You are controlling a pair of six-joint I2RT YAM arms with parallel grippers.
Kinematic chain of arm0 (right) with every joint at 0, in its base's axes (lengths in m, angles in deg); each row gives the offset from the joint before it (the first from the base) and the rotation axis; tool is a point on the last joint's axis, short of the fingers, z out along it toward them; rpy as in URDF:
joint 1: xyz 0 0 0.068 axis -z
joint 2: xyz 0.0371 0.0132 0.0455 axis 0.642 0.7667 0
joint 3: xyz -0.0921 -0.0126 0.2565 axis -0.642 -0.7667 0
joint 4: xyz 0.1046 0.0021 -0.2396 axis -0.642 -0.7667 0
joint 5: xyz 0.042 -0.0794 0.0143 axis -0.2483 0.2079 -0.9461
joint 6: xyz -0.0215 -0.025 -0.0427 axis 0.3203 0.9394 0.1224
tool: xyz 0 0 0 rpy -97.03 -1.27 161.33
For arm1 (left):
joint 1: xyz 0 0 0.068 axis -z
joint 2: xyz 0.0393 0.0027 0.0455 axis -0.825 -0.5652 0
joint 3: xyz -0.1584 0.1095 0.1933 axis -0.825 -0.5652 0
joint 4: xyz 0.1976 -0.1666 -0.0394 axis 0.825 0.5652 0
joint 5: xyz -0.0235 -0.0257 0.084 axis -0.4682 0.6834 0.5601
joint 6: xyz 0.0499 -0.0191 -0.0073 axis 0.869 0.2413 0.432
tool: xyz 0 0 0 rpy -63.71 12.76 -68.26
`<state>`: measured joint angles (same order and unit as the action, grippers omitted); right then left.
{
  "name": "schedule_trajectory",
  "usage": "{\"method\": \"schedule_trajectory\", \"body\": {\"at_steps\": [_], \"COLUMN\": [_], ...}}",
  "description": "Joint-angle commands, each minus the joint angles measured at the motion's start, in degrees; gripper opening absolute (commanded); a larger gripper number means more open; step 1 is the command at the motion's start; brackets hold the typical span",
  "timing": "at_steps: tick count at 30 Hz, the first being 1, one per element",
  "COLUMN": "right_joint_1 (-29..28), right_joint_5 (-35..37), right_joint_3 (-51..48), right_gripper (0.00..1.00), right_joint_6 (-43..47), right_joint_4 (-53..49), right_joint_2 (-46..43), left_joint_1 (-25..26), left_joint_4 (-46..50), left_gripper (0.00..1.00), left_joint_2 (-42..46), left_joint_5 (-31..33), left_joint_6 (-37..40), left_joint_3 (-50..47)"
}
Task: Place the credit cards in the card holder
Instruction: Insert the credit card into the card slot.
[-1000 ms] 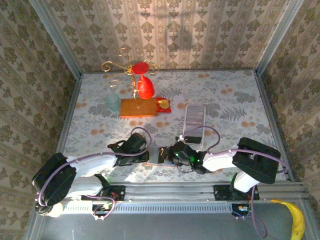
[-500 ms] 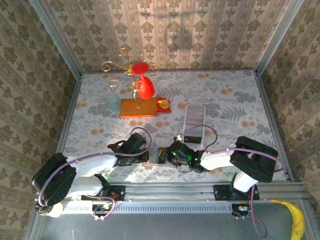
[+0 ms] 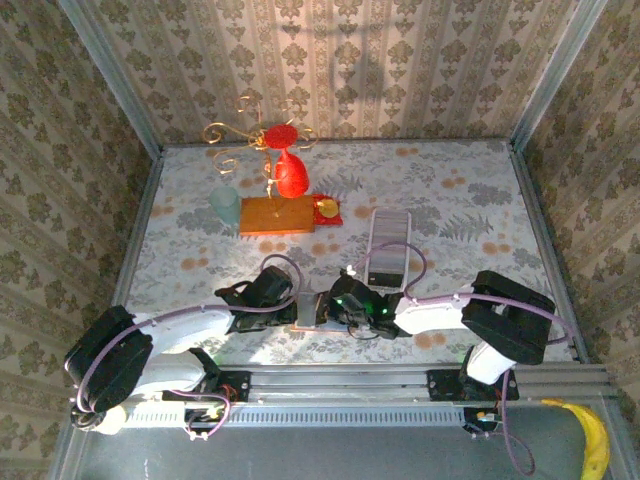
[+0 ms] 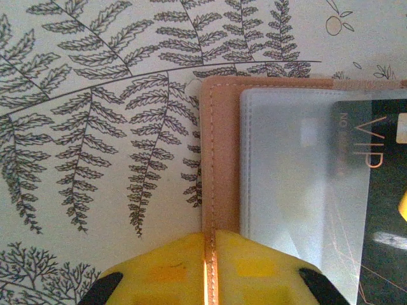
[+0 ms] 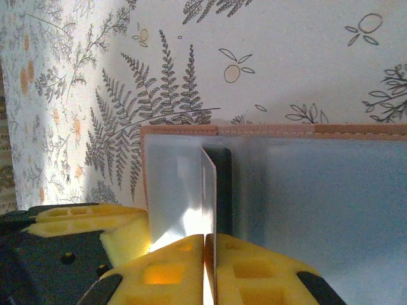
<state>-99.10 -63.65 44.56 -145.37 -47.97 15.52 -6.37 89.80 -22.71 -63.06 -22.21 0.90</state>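
**Left.** The left pincer (image 4: 208,276) is closed flat on the near stitched edge of the holder (image 4: 219,159), with the leather seam running between its two yellow pads. The grip appears meant to pin the holder to the counter (image 4: 95,127), so that it neither slides nor folds shut while a card is pushed in from the other side.

**Centre.** The holder lies open and flat on the counter, just ahead of the arm bases and between the two pincers. Its clear plastic sleeve (image 4: 286,190) faces up and covers most of the tan leather, leaving a narrow strip bare along the left edge.

**Right of centre.** A dark card (image 4: 375,210) lettered VIP slants over the right part of the sleeve. In the right wrist view it stands on edge, upright, with its far end touching the sleeve. Whether it has entered a pocket cannot be told. The right pincer (image 5: 210,254) is closed on the near end of this card, one pad on each face. Held this way, the thin leading edge is presented to the pocket mouth, and a straight push should seat it.

**Right.** The tray (image 3: 375,235) stands well apart, further back on the counter. It seems to hold the other cards (image 3: 388,268).
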Motion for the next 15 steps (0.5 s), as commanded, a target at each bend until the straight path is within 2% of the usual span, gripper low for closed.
{"method": "schedule_trajectory", "body": {"at_steps": [1, 5, 11, 15], "right_joint_1": [-0.35, -0.35, -0.35, -0.35], "right_joint_5": [-0.57, 1.04, 3.91, 4.12], "right_joint_3": [1.35, 1.43, 1.00, 2.77], "right_gripper": [0.13, 0.18, 0.41, 0.41], "right_joint_6": [1.54, 2.16, 3.22, 4.91], "right_joint_4": [-1.56, -5.34, -10.98, -14.32], "right_joint_2": [1.69, 0.54, -2.42, -2.15], "left_joint_1": [0.70, 0.64, 0.71, 0.71], "left_joint_4": [0.87, 0.75, 0.59, 0.35], "left_gripper": [0.12, 0.12, 0.12, 0.11], "left_joint_2": [-0.09, -0.09, -0.26, -0.42], "left_joint_5": [-0.01, 0.09, 0.05, -0.09], "left_joint_6": [-0.77, -0.76, -0.67, -0.67], "left_joint_3": [-1.15, -1.23, -1.36, -1.25]}}
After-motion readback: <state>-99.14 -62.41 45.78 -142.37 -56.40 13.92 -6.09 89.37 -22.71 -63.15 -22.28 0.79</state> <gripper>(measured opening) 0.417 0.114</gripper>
